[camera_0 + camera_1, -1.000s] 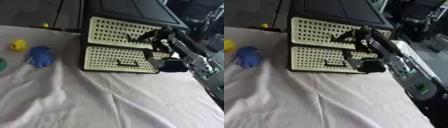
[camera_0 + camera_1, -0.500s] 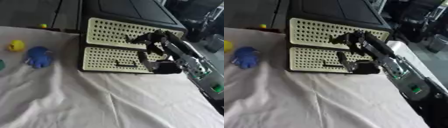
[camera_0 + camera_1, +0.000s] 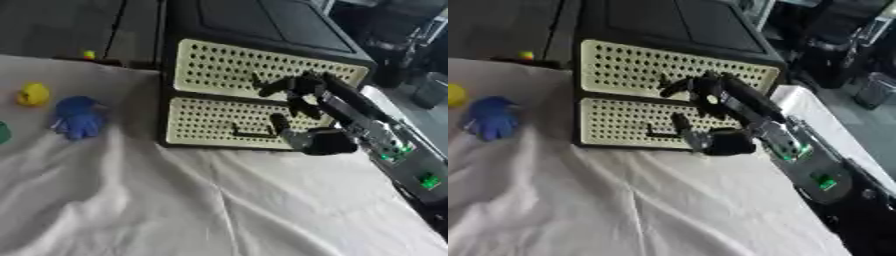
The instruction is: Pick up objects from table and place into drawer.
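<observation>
Left eye view: right hand [image 3: 297, 92] fingers curled at the lower drawer [image 3: 210, 122] handle [image 3: 255, 134]; hook it, pull straight out.

The right hand [image 3: 293, 92] hangs against the drawer unit [image 3: 219, 75], which blocks the way ahead, while open white cloth [image 3: 219, 200] lies below it.

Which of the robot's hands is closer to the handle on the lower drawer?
The right hand, which reaches in from the right and sits just above the lower drawer's handle. The left hand shows in neither view.
</observation>
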Controlling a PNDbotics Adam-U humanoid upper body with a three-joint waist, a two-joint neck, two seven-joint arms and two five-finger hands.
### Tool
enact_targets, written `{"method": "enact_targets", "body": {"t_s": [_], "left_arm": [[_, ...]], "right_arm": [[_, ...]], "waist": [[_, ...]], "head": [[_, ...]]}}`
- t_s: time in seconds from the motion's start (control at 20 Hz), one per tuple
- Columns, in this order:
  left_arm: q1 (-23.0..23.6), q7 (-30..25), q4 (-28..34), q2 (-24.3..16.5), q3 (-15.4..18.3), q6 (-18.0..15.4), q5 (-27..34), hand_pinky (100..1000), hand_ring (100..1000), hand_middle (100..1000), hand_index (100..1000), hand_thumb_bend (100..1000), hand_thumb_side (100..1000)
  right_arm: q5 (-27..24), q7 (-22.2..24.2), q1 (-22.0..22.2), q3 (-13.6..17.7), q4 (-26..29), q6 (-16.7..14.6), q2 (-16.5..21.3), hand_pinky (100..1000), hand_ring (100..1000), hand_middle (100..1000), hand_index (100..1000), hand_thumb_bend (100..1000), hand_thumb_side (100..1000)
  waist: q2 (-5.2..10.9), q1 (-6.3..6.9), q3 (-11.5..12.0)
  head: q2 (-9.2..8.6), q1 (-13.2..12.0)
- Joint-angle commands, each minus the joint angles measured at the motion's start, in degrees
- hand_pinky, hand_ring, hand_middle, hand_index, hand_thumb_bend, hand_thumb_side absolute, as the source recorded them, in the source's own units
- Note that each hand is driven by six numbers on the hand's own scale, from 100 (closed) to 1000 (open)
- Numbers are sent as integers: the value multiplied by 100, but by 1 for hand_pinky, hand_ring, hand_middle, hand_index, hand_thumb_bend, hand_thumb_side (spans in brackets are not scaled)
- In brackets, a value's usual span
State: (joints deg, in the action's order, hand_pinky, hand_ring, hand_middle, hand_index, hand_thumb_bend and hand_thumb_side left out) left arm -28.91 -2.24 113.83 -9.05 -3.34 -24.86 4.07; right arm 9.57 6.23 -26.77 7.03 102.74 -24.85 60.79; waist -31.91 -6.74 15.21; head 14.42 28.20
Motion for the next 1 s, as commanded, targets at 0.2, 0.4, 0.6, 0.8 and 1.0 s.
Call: {"method": "enact_targets", "body": {"t_s": [0.2, 0.4, 0.6, 0.8, 1.0], "left_arm": [[-75, -24, 76, -12, 2, -5, 22, 556, 563, 667, 853, 192, 958], [-80, -28, 76, -11, 2, -4, 24, 557, 563, 666, 853, 192, 958], [-87, -28, 76, -10, 3, -6, 26, 557, 562, 665, 853, 191, 959], [-79, -33, 76, -12, 6, 1, 18, 557, 561, 665, 853, 191, 959], [-68, -29, 76, -13, 12, 7, 10, 557, 561, 664, 853, 190, 959]], "right_arm": [[183, 59, -46, 44, -27, -59, 214, 323, 100, 100, 785, 100, 255], [236, 62, -28, 40, -34, -86, 210, 324, 100, 100, 781, 100, 255], [297, 58, -7, 33, -23, -100, 201, 324, 100, 100, 777, 100, 255], [242, -48, -13, 77, 83, -96, 177, 316, 100, 100, 833, 100, 237], [169, -292, -23, 206, 447, -24, 172, 304, 100, 100, 840, 100, 221]], "waist": [[103, 10, 5], [93, 3, 14], [81, 1, 18], [71, 2, -8], [73, 13, -40]], "head": [[-98, 28], [-107, 33], [-119, 37], [-118, 28], [-116, 15]]}}
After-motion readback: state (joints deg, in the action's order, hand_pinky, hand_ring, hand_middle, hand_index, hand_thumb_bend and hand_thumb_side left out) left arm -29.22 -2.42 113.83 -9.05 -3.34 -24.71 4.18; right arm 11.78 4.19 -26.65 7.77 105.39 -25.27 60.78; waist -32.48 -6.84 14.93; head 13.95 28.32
